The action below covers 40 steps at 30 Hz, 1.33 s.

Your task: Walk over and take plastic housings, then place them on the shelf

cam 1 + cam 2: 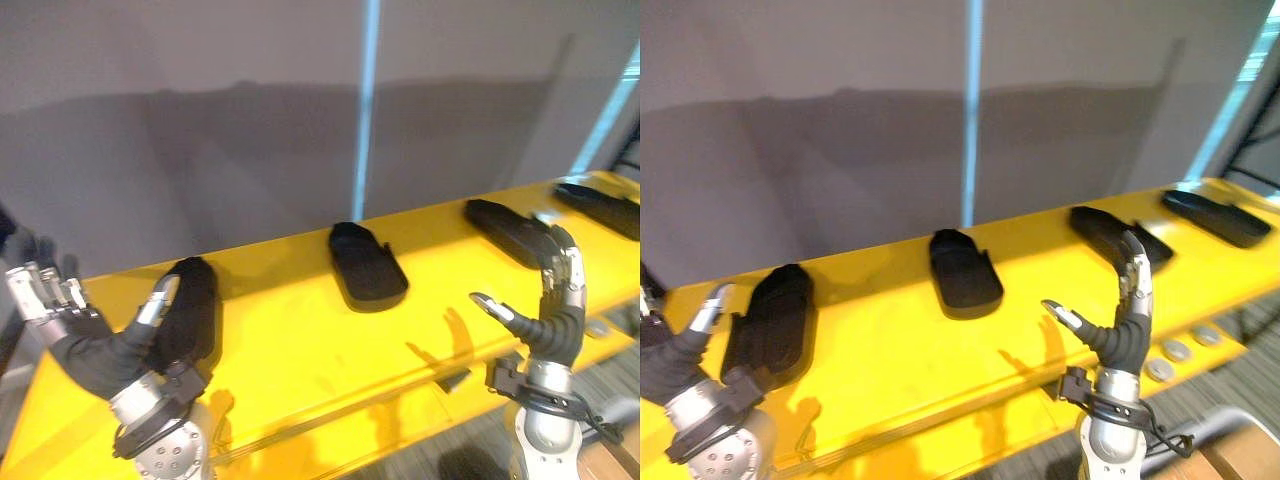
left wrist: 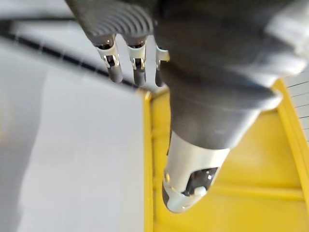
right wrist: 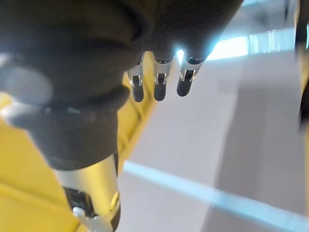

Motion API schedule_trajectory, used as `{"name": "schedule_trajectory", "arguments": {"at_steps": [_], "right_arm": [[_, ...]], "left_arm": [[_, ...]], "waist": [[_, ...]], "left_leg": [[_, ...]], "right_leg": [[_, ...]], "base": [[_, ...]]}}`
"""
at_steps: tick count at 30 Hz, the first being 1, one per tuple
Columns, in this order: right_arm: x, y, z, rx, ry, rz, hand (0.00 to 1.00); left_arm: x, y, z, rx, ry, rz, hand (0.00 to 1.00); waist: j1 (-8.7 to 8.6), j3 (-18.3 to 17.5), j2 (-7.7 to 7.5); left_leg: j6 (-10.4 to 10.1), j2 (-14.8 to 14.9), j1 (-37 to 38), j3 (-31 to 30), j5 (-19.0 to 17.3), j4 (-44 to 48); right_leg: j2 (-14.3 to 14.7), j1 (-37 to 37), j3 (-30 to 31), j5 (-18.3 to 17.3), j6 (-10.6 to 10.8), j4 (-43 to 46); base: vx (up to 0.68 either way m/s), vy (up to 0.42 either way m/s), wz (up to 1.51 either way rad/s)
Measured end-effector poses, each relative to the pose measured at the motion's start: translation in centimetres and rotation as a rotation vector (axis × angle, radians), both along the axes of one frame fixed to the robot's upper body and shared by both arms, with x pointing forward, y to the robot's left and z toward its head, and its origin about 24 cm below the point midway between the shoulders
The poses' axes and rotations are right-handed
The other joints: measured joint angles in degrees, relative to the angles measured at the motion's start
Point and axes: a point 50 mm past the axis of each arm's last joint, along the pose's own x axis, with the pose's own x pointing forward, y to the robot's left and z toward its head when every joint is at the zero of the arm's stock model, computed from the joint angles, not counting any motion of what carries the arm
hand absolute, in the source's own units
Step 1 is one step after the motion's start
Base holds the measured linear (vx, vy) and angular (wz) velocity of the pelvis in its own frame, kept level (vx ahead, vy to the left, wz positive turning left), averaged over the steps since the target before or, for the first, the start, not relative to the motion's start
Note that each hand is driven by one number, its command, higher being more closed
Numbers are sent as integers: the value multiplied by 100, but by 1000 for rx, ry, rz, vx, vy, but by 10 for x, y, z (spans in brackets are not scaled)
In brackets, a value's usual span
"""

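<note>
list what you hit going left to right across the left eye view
left robot hand → first black housing → second black housing → third black housing → fourth black housing; the right robot hand spans the third and fourth sideways, so it is left out

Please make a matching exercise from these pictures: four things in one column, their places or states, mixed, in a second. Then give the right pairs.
Things
1. left hand
2. right hand
3. second black plastic housing from the left
4. rightmost black plastic housing

Places or states
A. below the grey wall's light-blue stripe
B. open, by the leftmost housing
C. farthest right on the yellow surface
D. open, raised upright

Pairs: 1-B, 2-D, 3-A, 4-C
</note>
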Motion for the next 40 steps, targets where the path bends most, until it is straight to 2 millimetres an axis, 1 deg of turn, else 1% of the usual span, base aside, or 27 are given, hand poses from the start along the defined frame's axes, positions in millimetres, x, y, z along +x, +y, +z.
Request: {"name": "schedule_trajectory", "arguments": {"at_steps": [2,3,4,5,6,7,8,10,13,15,17,18,19,21,23,24,25,27,28,29,30,31,32,33,35,37,40], "right_arm": [[-21,2,4,5,-4,-17,0],[-28,3,13,-8,-39,-18,0],[-29,4,17,-12,-60,-15,0],[-31,4,20,-16,-75,-19,0],[-30,3,21,-16,-77,-20,0],[-29,4,22,-14,-88,-19,0],[-23,3,20,-6,-88,-20,0],[-14,-4,14,20,-75,-61,0],[-6,-10,10,27,-64,-99,0],[0,-7,13,10,-75,-88,0],[11,-8,8,1,-42,-82,0],[12,-8,7,3,-35,-78,0],[15,-2,2,22,-18,-56,0],[19,0,-9,31,37,-35,0],[25,-1,-25,45,109,-27,0],[32,-3,-50,65,227,-25,0],[34,-4,-61,75,279,-29,0],[32,-14,-108,127,498,-60,0],[30,-18,-120,142,549,-74,0],[24,-25,-142,173,654,-107,0],[20,-28,-153,187,704,-127,0],[11,-35,-176,222,811,-167,0],[0,-40,-200,258,935,-197,0],[-6,-41,-210,274,993,-209,0],[-30,-44,-244,345,1182,-247,0],[-54,-44,-264,415,1301,-279,0],[-95,-45,-286,590,1437,-355,0]], "left_arm": [[6,-17,0,-9,3,-91,0],[8,-27,4,-5,-17,-141,0],[10,-31,6,6,-29,-162,0],[15,-40,9,20,-35,-214,0],[18,-44,9,29,-31,-236,0],[21,-48,8,36,-24,-261,0],[24,-50,7,40,-18,-267,0],[34,-53,8,53,-13,-285,0],[41,-56,3,57,25,-332,0],[42,-51,3,45,26,-351,0],[41,-52,-2,35,53,-382,0],[41,-52,-2,33,51,-385,0],[41,-48,1,49,42,-382,0],[45,-47,-8,22,94,-395,0],[49,-47,-17,11,142,-397,0],[56,-47,-33,1,222,-399,0],[59,-47,-40,-1,260,-401,0],[74,-52,-84,-15,473,-428,0],[78,-53,-97,-22,535,-438,0],[83,-55,-126,-38,679,-460,0],[84,-54,-141,-44,753,-466,0],[82,-53,-174,-52,909,-477,0],[74,-48,-206,-48,1081,-481,0],[68,-44,-222,-50,1165,-478,0],[32,-20,-276,-128,1465,-424,0],[2,-2,-300,-204,1622,-368,0],[-37,18,-319,-318,1742,-297,0]], "waist": [[10,34,-109],[46,44,-40],[68,81,-70],[75,86,-210],[73,57,-273],[71,51,-281],[64,66,-259],[50,77,-261],[4,93,-275],[2,31,-363],[74,-139,-26],[108,-169,26],[128,-201,-243],[144,-220,-238],[159,-225,-234],[168,-243,-197],[170,-235,-181],[172,-224,-132],[174,-223,-128],[163,-221,-131],[148,-219,-119],[115,-191,-97],[117,-179,-101],[121,-178,-99],[129,-160,-92],[163,-113,-93],[192,-85,-83]], "left_leg": [[262,-181,-98,588,21,131],[587,-102,-187,1249,192,-20],[689,-45,-212,1616,296,-115],[732,1,-192,2251,543,-401],[763,5,-168,2553,669,-585],[802,75,-80,3113,881,-902],[823,160,49,3616,1040,-1162],[819,269,99,4192,1157,-1328],[754,331,273,4919,1228,-1357],[528,266,269,5157,1143,-1318],[547,384,309,5088,1318,-1933],[526,452,325,5140,1456,-2074],[422,392,383,5289,1556,-2065],[350,573,403,5275,1657,-2054],[338,679,340,5236,1663,-2004],[317,748,364,5175,1677,-1998],[315,763,394,5124,1678,-2000],[270,748,497,4902,1710,-2060],[243,724,522,4855,1733,-2090],[236,650,536,4733,1776,-2148],[219,623,535,4686,1787,-2184],[169,590,571,4583,1816,-2253],[144,551,626,4529,1833,-2341],[141,544,649,4482,1835,-2379],[131,511,742,4442,1841,-2456],[150,467,826,4429,1856,-2494],[201,346,846,4253,1912,-2577]], "right_leg": [[-156,5,503,0,-13,-776],[-267,-94,630,-189,-342,-1271],[-276,-266,402,-110,-402,-1194],[-385,-528,-647,106,-602,-852],[-473,-588,-1213,171,-716,-621],[-616,-527,-2034,236,-835,-207],[-647,-291,-2286,233,-836,222],[-670,46,-2297,-173,-755,454],[-1034,199,-2531,-801,-772,1420],[-993,425,-2617,-966,-517,652],[-656,728,-2730,-812,-528,-617],[-648,694,-2916,-790,-575,-558],[-850,783,-3113,-455,-522,-747],[-524,1082,-3101,113,-746,-1450],[-399,1145,-3078,250,-821,-1705],[-326,1174,-3078,264,-843,-1714],[-308,1218,-3089,264,-844,-1720],[-302,1424,-3160,264,-844,-1797],[-316,1465,-3174,263,-845,-1830],[-371,1554,-3267,262,-844,-1938],[-396,1589,-3330,263,-843,-1980],[-433,1644,-3453,265,-840,-1998],[-450,1688,-3487,266,-838,-1999],[-453,1710,-3507,267,-837,-2005],[-486,1797,-3607,282,-813,-2012],[-523,1885,-3624,304,-773,-2031],[-621,2011,-3777,352,-692,-2123]], "base": [[-311,445,-211],[-285,448,-259],[-319,449,-281],[-241,287,-215],[-320,360,-251],[-240,248,-239],[-160,147,-231],[-146,47,-181],[-121,-86,-125],[-121,-179,-118],[-92,-118,-125],[-50,-93,-116],[-15,-134,-83],[39,-160,-49],[99,-125,-14],[103,-104,-8],[125,-87,4],[107,-39,18],[62,22,28],[46,27,29],[54,33,45],[53,43,41],[50,53,35],[47,57,23],[35,42,15],[6,43,9],[-23,28,27]]}}
